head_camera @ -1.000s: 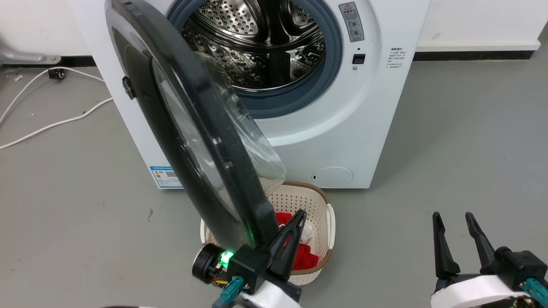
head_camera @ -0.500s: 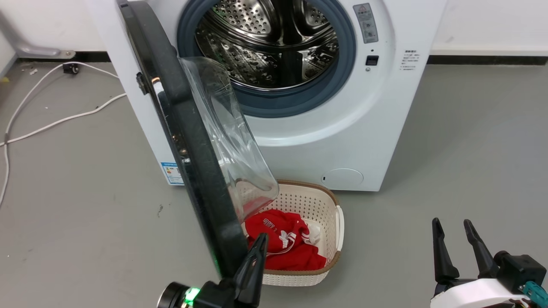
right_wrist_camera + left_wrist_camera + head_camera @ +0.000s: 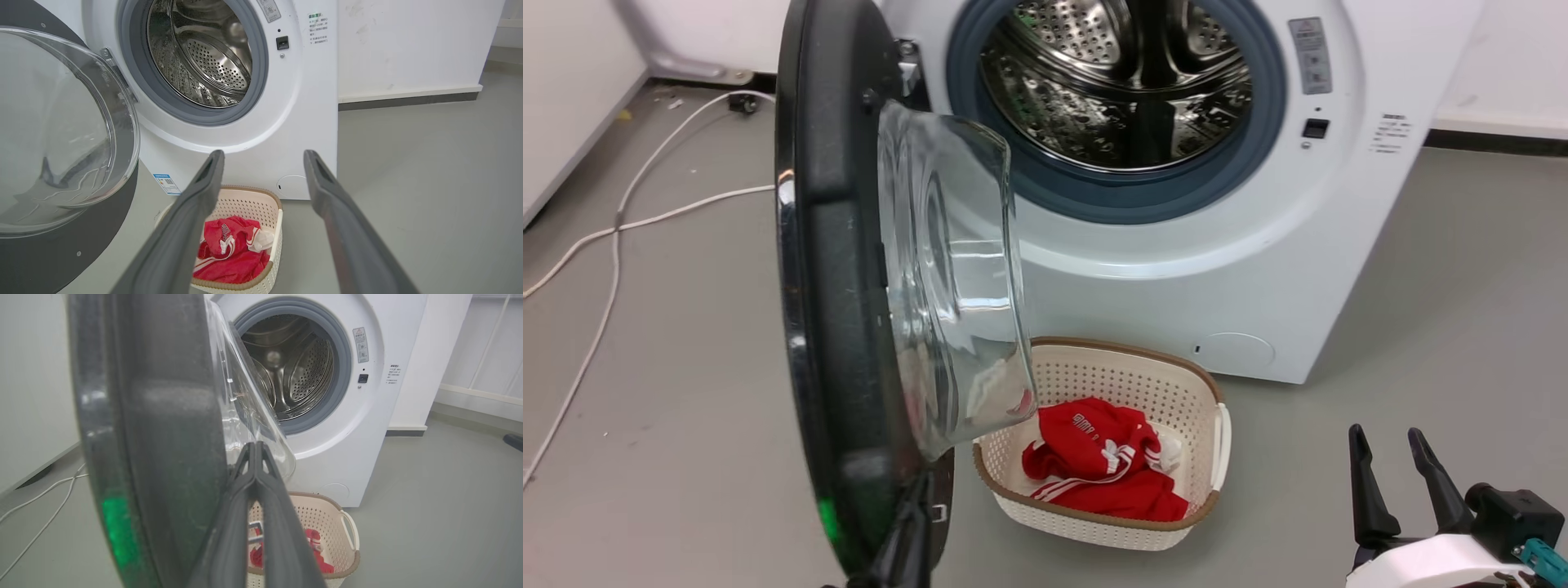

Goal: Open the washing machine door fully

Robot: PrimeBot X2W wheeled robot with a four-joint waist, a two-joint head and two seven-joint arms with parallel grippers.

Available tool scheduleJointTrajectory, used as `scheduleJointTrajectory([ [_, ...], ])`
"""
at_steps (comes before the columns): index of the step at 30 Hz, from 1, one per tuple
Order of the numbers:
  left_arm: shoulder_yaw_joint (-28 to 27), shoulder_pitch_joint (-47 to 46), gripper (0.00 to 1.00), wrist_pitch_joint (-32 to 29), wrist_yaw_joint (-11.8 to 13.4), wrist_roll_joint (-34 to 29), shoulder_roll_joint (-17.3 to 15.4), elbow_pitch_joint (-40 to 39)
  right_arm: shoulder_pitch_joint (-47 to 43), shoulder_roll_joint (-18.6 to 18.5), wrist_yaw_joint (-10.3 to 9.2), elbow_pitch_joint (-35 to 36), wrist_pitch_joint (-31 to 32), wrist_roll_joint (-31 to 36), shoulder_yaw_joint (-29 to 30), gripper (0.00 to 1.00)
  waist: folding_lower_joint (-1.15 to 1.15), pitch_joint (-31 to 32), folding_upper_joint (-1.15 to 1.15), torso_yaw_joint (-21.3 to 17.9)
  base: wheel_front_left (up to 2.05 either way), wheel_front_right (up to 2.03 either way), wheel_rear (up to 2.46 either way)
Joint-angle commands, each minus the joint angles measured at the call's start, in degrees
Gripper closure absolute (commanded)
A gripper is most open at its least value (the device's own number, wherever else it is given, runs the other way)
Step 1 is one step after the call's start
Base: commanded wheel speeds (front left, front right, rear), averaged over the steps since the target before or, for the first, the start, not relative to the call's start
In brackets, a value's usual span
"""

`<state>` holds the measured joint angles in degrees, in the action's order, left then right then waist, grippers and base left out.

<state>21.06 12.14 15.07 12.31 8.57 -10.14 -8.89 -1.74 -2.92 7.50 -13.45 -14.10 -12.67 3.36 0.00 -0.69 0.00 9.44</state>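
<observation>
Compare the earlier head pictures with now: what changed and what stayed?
The washing machine door swung further open, away from the drum, and is now nearly edge-on. The left gripper followed its lower rim. The view shifted too. The right gripper stayed open and idle; the laundry basket stayed put.

The smooth grey floor (image 3: 1421, 327) takes an even, soft light. At ten o'clock, white cables (image 3: 613, 237) trail across it towards a small black fitting (image 3: 742, 103) at the wall's foot. At one o'clock a white wall (image 3: 1527, 49) rises above a dark skirting strip (image 3: 1503, 144). At nine o'clock a pale panel (image 3: 564, 98) edges the floor.
</observation>
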Motion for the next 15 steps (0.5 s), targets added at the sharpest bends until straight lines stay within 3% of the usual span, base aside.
scheduleJointTrajectory([
  [1, -1.28, 0.81, 1.0, 0.13, 0.78, -0.22, -0.55, -0.57, 0.43, 0.07, -0.02, -0.07, -0.04, -0.4, 0.02, 0.0, 0.0, -0.22, 0.0, 1.15, 0.0, 0.0, 0.0],
  [8, -7.37, 2.56, 1.0, 0.13, 2.53, 1.22, -2.23, -2.13, 0.79, 0.07, -0.02, 0.04, 0.4, -0.38, -0.47, 0.0, 0.0, -0.66, 0.0, 3.28, 0.0, 0.0, 0.0],
  [15, -15.51, -0.32, 1.0, 0.13, 2.27, 3.78, -4.99, 0.08, 1.34, 0.07, -0.02, 1.57, 1.39, 1.82, -0.17, 0.0, 0.0, -2.25, 0.0, 3.89, 0.0, 0.0, 0.0],
])
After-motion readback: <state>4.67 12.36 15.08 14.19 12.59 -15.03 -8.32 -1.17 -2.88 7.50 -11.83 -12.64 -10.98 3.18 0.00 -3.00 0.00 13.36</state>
